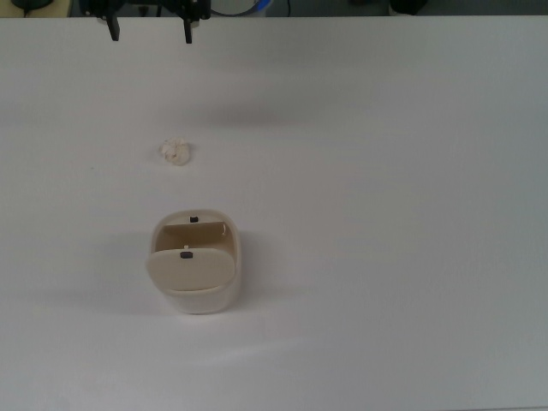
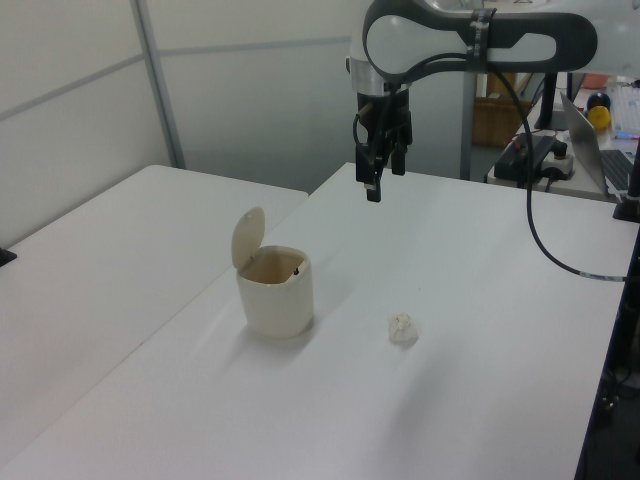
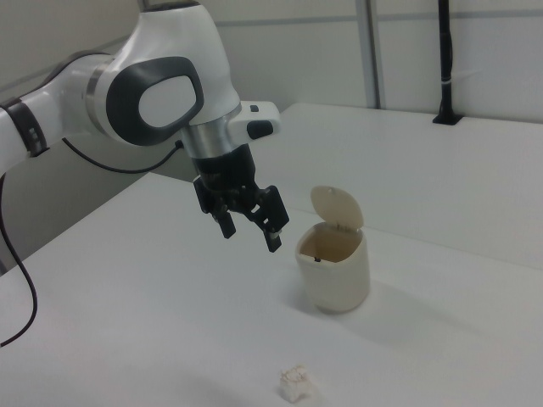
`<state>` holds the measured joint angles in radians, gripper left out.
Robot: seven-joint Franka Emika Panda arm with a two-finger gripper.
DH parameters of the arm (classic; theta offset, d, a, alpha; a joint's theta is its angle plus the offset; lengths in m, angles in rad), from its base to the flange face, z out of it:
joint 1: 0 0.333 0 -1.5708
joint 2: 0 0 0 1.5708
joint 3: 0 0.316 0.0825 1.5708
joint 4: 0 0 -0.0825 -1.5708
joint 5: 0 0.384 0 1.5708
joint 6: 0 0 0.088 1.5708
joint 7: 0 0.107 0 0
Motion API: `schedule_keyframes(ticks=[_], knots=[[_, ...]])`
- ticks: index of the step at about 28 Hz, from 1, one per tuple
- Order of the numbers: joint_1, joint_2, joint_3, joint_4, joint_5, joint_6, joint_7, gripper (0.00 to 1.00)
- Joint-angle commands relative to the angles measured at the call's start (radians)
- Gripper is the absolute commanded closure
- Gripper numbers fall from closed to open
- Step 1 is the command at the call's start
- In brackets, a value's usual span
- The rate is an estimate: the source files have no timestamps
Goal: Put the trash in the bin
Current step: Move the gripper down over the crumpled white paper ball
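One crumpled paper wad (image 1: pixel 175 151) is seen lying on the white table (image 1: pixel 385 214), apart from the cream bin (image 1: pixel 199 282), between it and the table's far edge in the top view. The bin's flap lid (image 3: pixel 337 206) is tipped up. The gripper (image 3: pixel 252 229) is held above the table, fingers spread apart, empty.

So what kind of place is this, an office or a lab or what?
Most likely a robotics lab or test bench. A Franka arm hangs its open pincer over a bare white table that carries only a small bin and a paper wad, with cables and gear behind.
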<state>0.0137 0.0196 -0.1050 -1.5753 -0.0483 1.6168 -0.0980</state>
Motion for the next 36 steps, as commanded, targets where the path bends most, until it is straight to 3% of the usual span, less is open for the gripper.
schedule_keyframes(ticks=[1, 6, 11, 20, 25, 32, 36], knots=[[-0.006, 0.023, 0.002, 0.011, 0.06, -0.023, -0.008, 0.0], [-0.006, 0.031, 0.007, 0.003, 0.062, -0.029, -0.006, 0.0], [-0.008, 0.037, 0.007, -0.063, 0.067, -0.021, -0.023, 0.0], [-0.006, 0.111, 0.005, -0.178, 0.065, 0.084, -0.035, 0.0], [-0.006, 0.146, 0.005, -0.253, 0.048, 0.179, -0.037, 0.0], [-0.003, 0.18, 0.005, -0.391, -0.025, 0.366, -0.037, 0.0], [-0.006, 0.212, 0.004, -0.397, -0.039, 0.387, -0.035, 0.15]])
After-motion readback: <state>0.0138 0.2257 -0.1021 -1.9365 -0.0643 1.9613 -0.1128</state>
